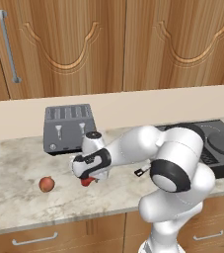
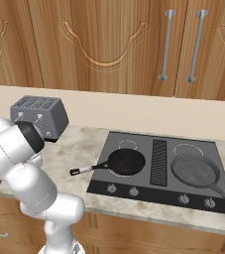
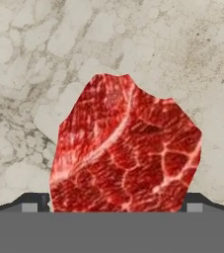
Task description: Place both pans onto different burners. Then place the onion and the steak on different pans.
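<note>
Steak: sitting between your gripper's two fingertips, which are clamping it from either side just above the marble counter. Arm: you are reaching low and left over the counter, hand pointing down in front of the toaster. Onion: resting on the counter just left of the hand. Black pan and grey pan: sitting on separate burners of the cooktop.

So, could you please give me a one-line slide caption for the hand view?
Raw steak between the gripper fingertips, above the marble counter.
</note>
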